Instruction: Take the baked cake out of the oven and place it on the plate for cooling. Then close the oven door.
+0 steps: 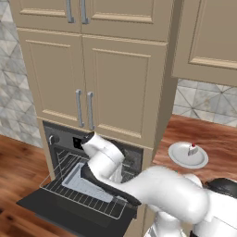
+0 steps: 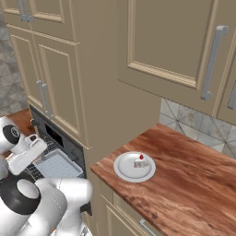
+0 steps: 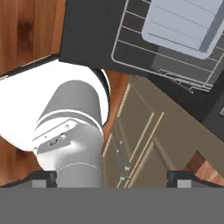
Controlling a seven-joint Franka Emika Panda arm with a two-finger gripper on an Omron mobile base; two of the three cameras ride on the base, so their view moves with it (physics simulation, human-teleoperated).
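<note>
Claw [image 3: 112, 176] wide, empty; cake [image 1: 192, 148] on plate [image 1: 180, 157]; oven door [image 1: 51, 208] down, rack [image 1: 69, 192] out.

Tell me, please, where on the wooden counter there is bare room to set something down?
The counter is bare right of the plate, out to the tiled backsplash. The plate carries the cake. The oven rack is crowded by a tray.

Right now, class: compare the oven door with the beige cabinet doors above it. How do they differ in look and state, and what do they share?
The oven door is dark grey-black; the beige cabinet doors are light tan with raised panel frames. The oven door hangs open, folded down nearly flat below the pulled-out wire rack; the cabinet doors are shut and upright. The cabinet doors carry vertical bar handles; the oven door's handle isn't visible. Both belong to the same tall unit.
</note>
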